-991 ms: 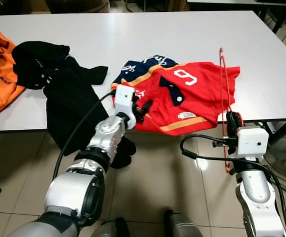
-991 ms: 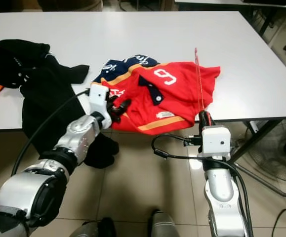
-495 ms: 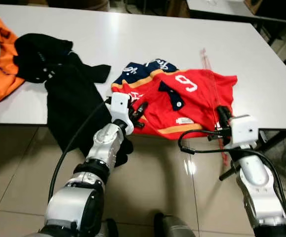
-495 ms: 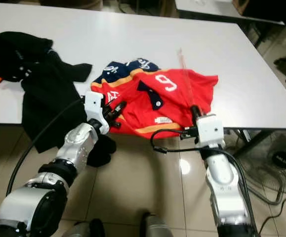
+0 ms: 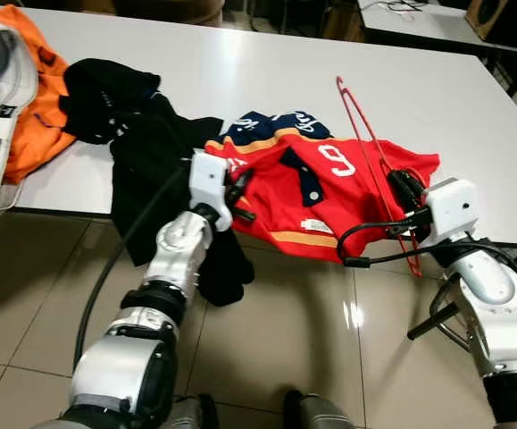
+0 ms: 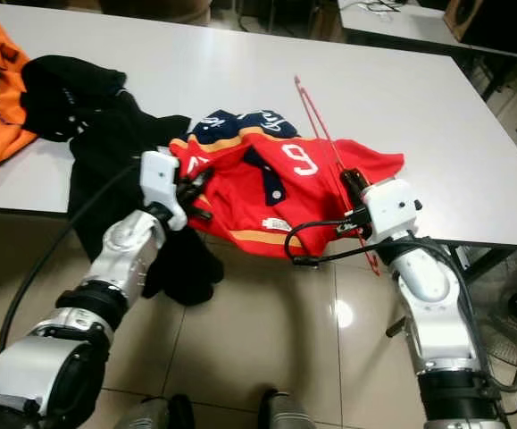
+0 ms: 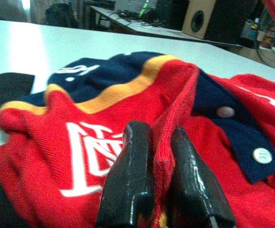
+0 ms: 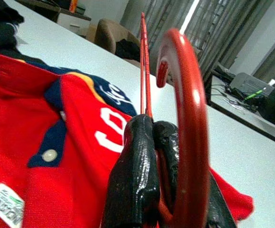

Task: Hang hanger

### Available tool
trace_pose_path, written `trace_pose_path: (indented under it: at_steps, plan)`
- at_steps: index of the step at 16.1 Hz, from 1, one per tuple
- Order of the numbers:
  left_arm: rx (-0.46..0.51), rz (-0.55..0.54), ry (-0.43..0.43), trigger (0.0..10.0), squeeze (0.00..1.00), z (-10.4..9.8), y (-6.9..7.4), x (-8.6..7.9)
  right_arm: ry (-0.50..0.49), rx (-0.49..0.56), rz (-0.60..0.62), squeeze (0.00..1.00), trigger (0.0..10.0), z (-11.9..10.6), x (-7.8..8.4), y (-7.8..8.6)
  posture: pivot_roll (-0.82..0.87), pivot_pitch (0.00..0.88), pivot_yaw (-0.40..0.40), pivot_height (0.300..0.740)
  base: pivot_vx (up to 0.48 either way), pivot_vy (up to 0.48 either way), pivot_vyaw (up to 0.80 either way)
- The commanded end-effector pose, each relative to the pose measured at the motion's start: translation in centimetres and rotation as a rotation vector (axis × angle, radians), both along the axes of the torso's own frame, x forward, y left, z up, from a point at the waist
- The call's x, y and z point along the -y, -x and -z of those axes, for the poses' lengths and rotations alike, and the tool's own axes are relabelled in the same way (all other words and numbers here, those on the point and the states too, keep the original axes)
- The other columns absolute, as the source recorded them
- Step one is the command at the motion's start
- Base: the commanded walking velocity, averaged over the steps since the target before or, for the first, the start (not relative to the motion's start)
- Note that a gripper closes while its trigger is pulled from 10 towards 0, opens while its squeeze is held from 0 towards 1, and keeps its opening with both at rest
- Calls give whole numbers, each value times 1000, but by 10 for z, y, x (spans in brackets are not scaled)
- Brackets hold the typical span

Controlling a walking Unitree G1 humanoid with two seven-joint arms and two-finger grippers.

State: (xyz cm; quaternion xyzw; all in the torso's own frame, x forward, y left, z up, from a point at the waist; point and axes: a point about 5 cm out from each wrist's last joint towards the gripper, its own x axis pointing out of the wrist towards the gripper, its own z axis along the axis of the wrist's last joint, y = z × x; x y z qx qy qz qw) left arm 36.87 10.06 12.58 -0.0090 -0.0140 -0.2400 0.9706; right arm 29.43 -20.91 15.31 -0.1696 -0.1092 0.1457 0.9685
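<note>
Left claw (image 7: 162,180): my two black fingers are pinched together on a fold of the red polo shirt with navy collar and white number 9 (image 5: 329,192), at the near edge of the white surface (image 5: 472,107).
Right claw (image 8: 158,175): closed tight around the thin red wire hanger (image 5: 371,161), near its hook.
Hanger: tilted up over the shirt's right side, one end (image 8: 187,118) hanging past the surface edge.
Left wrist view: two white buttons on the navy placket, white lettering.
Eye views: black garment (image 5: 142,152) draping off the edge, orange garment (image 5: 30,125) far left.
</note>
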Motion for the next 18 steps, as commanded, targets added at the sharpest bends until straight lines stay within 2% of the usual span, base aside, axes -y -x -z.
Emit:
trace_pose_path:
  at_steps: [1,4,8,11,12,13,14,16,18]
  plan:
    - [35,29,-16,10000,0,-12,-4,9,9,-17,1,0,0,8,2,5,-251,83,-23,740,0,0,0]
    - [47,29,-18,10000,0,-17,-6,10,16,-39,-27,0,0,14,-2,9,-255,85,-5,740,0,0,0]
    - [69,50,-19,10000,0,-20,-5,15,74,-71,-32,0,0,18,10,11,-261,90,0,740,0,0,0]
    - [182,101,0,10000,0,-42,-4,31,72,-70,-16,0,0,18,13,9,-256,91,1,740,0,0,0]
    - [270,135,-54,10000,0,-53,-1,37,71,-73,-19,0,0,20,10,9,-256,91,1,740,0,0,0]
    - [393,174,-197,10000,0,-61,4,43,75,-81,-30,0,0,24,7,10,-252,90,2,740,0,0,0]
    - [457,193,-287,10000,0,-63,7,45,94,-85,-48,0,0,26,4,11,-251,89,3,740,0,0,0]
    - [454,178,-295,10000,0,-62,6,42,133,-97,-105,0,0,28,1,15,-252,91,1,740,0,0,0]
    - [420,137,-292,10000,0,-59,3,32,226,-129,-212,0,0,26,3,22,-252,93,2,740,0,0,0]
